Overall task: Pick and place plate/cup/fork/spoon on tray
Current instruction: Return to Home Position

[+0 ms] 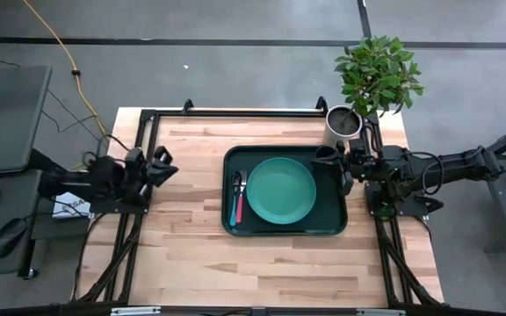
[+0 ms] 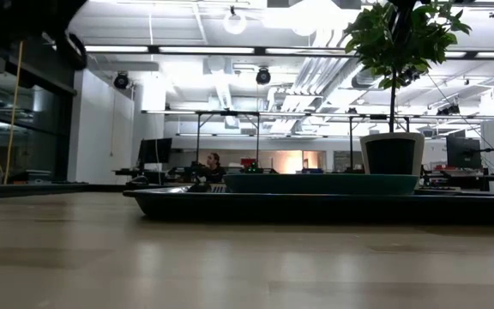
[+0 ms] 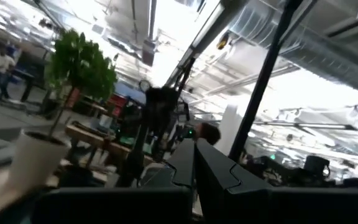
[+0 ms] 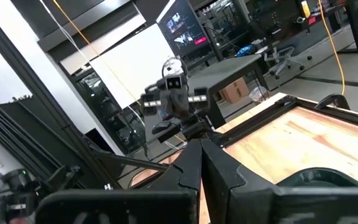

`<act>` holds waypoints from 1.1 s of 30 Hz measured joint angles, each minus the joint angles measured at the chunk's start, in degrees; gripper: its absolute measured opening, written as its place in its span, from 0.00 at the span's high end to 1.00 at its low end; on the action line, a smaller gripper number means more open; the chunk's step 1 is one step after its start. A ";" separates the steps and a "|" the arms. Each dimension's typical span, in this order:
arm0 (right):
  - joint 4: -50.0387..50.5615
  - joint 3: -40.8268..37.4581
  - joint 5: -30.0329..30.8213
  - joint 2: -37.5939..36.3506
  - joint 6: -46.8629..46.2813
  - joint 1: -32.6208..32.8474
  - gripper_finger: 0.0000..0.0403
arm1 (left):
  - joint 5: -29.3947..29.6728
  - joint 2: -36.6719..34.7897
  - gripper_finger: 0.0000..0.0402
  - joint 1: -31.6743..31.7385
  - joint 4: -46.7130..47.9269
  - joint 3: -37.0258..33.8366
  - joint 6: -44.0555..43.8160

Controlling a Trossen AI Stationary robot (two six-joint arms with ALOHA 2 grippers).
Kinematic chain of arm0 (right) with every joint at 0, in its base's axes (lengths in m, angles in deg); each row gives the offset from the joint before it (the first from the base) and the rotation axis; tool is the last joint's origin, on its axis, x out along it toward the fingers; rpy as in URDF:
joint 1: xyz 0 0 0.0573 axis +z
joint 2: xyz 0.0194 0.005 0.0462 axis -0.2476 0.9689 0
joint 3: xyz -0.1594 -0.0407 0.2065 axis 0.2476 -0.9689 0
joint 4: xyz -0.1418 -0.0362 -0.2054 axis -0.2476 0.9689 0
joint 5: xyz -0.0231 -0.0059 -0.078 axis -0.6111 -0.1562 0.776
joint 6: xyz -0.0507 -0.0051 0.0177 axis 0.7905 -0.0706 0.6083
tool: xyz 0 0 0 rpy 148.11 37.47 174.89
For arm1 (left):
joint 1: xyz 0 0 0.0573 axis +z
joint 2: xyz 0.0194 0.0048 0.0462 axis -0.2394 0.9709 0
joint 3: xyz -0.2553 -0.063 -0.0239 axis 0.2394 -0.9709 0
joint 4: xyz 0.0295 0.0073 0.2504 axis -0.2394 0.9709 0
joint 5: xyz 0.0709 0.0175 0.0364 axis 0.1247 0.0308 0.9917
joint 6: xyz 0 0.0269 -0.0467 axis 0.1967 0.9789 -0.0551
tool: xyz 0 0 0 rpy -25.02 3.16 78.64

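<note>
On your left, the left gripper [image 1: 170,168] hangs over the table's [image 1: 191,254] left side, well apart from the tray. Its wrist view shows you the fingers [image 3: 219,180] pressed together on nothing. The tray [image 1: 332,226] sits right of the table's middle. At its left end the spoon [image 1: 234,187] and the fork [image 1: 239,209] lie side by side, the spoon on the outer side, both just beside the plate [image 1: 280,190], which fills the tray's middle. In the tray's far right corner a small dark shape is probably the cup [image 1: 325,154], though it blends with the arm next to it. The right gripper [image 1: 343,167] hovers over the tray's right rim, fingers [image 4: 225,168] together and empty. A white pot [image 1: 344,123] stands just beyond that corner.
</note>
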 joint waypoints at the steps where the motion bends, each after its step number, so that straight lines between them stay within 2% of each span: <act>1: 0.02 0.00 0.18 0.00 0.01 0.00 1.00 | -0.06 -0.02 1.00 0.00 -2.08 -1.89 -0.54; 8: 0.06 0.00 0.94 -0.02 0.00 0.00 1.00 | -1.29 0.03 1.00 1.75 0.76 -2.43 0.33; 13: 0.32 0.00 0.80 -0.02 0.00 0.00 1.00 | -7.10 0.01 1.00 2.62 14.19 -2.45 0.98; 16: 1.19 0.00 -0.58 -0.02 -0.22 0.00 1.00 | -11.25 0.03 1.00 3.07 19.18 -2.45 1.97; 22: 1.33 0.00 -1.37 -0.02 -0.31 0.02 1.00 | -18.64 0.10 1.00 3.26 17.88 -2.39 3.83; 28: 1.46 0.00 -3.00 -0.26 -5.90 0.02 1.00 | -18.04 0.70 1.00 3.23 17.87 -2.39 6.09; 33: 2.89 -0.02 -5.23 -1.74 -3.40 0.04 1.00 | -17.90 0.80 1.00 3.22 17.87 -2.39 5.08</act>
